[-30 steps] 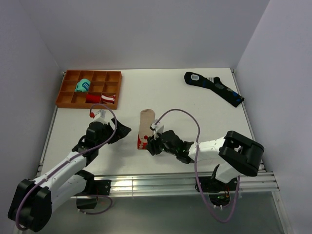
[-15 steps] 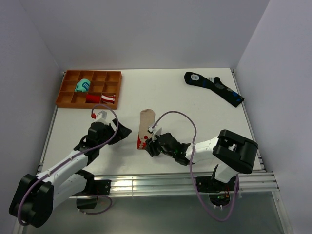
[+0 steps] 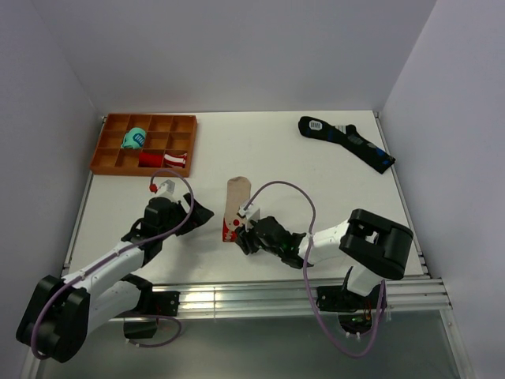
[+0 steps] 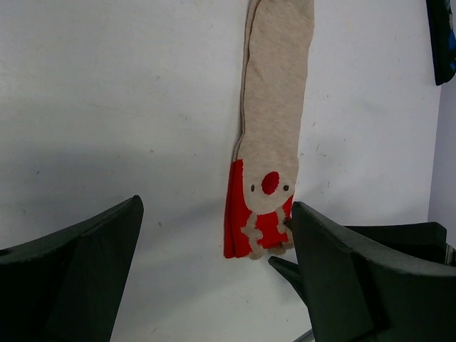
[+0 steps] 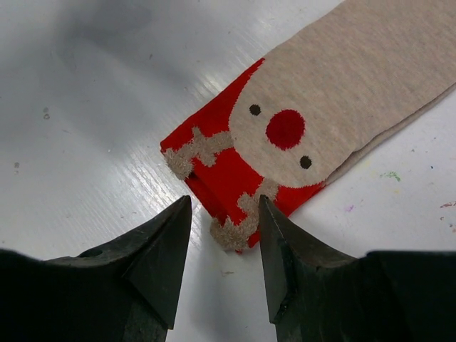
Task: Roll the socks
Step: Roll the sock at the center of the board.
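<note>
The socks lie flat near the table's middle, a tan pair with the red end toward me. They also show in the left wrist view and the right wrist view. My right gripper is low at the red end, jaws open a little, and a fuzzy corner of the red end sits between the fingertips. My left gripper is wide open and empty, left of the red end, which shows between its fingers.
An orange divided tray at the back left holds a teal roll and a red-and-white roll. A long black sock lies at the back right.
My right gripper has come down a little at the socks' red end. My left gripper has barely shifted. The socks have not moved.
</note>
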Robot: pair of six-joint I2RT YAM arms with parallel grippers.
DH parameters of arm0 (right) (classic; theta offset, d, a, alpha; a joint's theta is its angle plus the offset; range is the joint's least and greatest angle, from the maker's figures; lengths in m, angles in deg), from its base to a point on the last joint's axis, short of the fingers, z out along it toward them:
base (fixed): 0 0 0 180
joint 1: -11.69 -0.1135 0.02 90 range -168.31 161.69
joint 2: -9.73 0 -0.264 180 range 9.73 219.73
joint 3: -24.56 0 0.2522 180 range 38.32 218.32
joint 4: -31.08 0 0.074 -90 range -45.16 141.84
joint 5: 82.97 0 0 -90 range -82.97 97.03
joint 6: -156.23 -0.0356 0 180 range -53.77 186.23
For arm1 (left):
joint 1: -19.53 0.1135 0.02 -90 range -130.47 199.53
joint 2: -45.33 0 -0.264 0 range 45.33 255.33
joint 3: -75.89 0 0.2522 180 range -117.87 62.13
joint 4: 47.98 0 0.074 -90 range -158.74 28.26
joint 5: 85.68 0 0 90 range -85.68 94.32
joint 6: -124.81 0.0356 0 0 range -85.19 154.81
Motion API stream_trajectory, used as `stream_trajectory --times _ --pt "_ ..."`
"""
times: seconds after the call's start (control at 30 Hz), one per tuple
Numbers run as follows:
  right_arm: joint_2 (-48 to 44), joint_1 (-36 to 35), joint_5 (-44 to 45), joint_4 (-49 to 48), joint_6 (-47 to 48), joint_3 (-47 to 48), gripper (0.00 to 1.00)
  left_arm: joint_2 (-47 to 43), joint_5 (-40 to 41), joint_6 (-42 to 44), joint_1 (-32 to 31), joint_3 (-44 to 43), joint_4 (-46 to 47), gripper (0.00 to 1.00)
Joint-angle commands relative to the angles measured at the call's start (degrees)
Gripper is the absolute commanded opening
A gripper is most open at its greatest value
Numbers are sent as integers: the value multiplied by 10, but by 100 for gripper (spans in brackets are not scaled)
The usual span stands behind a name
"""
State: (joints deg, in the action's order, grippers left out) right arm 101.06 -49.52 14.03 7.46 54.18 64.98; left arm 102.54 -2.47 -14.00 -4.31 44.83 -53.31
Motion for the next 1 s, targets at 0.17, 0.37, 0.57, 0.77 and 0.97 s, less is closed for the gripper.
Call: stream_trajectory --times 0.17,0.37,0.57,0.77,0.97 --pt "17 -24 38 -23 29 15 51 21 -15 21 -2 -21 20 91" --pt "45 -37 57 -14 30 27 53 19 -14 23 -2 -21 16 91" --pt "56 -45 78 -3 37 35 45 25 -16 24 -2 -19 19 90" --pt "62 -46 83 35 41 55 31 30 -13 27 -3 -16 21 90" --pt "46 -45 64 57 41 60 32 30 -4 29 -8 -12 19 90"
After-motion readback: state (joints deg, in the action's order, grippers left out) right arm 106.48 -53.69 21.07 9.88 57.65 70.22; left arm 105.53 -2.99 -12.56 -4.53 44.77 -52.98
